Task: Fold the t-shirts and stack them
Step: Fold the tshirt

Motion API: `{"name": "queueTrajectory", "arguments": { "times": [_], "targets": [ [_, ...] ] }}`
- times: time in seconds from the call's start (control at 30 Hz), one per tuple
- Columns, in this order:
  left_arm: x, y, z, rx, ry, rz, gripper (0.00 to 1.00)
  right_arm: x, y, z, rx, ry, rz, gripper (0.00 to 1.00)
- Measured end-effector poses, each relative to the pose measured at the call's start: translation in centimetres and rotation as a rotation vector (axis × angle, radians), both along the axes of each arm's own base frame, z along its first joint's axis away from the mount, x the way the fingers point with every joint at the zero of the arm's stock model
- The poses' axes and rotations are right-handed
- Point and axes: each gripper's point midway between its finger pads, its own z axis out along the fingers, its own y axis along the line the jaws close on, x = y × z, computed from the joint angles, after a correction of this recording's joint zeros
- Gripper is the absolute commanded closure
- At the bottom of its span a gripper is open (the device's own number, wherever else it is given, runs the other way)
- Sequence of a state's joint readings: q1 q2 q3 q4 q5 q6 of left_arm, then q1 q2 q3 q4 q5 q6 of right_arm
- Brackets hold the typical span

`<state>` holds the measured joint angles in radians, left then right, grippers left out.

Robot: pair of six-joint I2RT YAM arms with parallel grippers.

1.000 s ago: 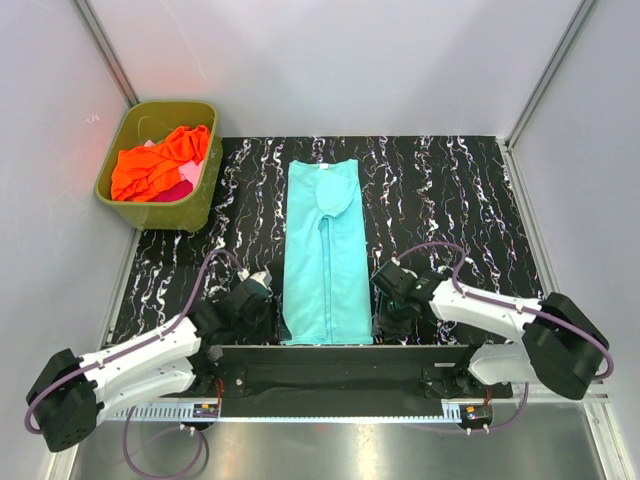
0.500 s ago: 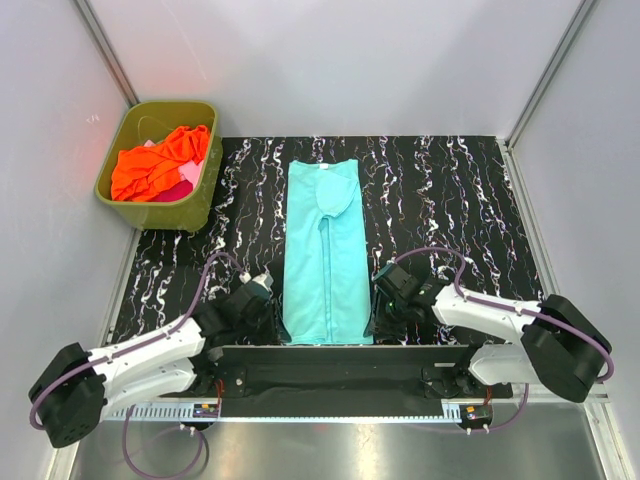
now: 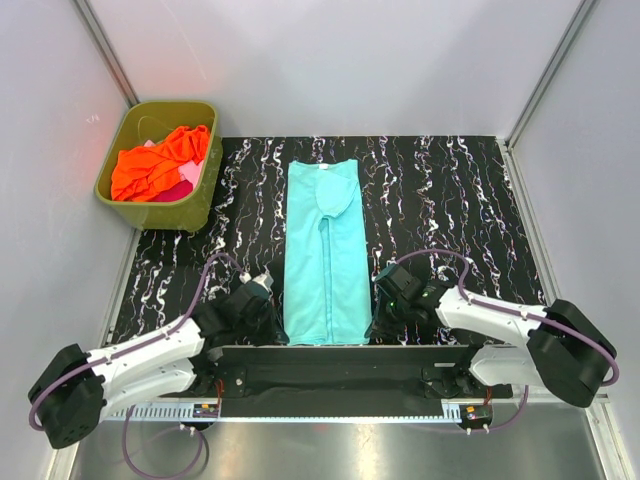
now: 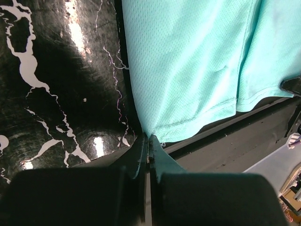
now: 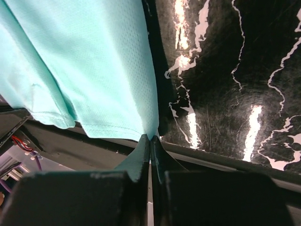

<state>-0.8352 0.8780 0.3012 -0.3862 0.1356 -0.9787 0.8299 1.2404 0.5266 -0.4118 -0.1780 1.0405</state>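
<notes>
The work surface is a black table (image 3: 450, 190) with white marbled veins, enclosed by plain white walls on three sides.

The teal shirt (image 3: 325, 250) lies flat at the centre of the table, folded lengthwise into a long narrow strip. Its collar end points to the far side. Its hem lies at the near edge of the table, between the two arms.

The left gripper (image 4: 148, 139) is at the near left corner of the hem. Its fingers are pressed together with no visible gap, and the corner of the cloth is pinched between the tips.

The right gripper (image 5: 150, 139) is at the near right corner of the hem. Its fingers are likewise closed tight on the cloth corner.

Both grippers sit low, at table level, just beside the long edges of the strip.

An olive tub (image 3: 195, 205) stands at the far left corner of the table, well apart from the teal shirt. The orange shirt (image 3: 155, 165) lies crumpled on top inside it. The pink shirt (image 3: 178, 190) shows partly beneath the orange one.
</notes>
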Motion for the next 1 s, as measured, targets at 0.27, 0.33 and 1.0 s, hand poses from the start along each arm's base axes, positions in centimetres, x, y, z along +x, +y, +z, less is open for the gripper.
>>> {"name": "queueTrajectory", "arguments": {
  "times": [0.27,0.33,1.0],
  "targets": [
    [0.9,-0.2,0.5,-0.006,0.012,0.023,1.00,0.4,0.2,0.7,0.008,-0.020,0.006,1.00],
    [1.5,-0.2,0.8,-0.008,0.015,0.037,1.00,0.9,0.4,1.1,0.000,-0.030,0.014,1.00],
    [14.5,-2.5,7.4,-0.072,-0.044,0.095,1.00,13.7,1.2,6.6,-0.056,-0.186,0.090,1.00]
  ]
}}
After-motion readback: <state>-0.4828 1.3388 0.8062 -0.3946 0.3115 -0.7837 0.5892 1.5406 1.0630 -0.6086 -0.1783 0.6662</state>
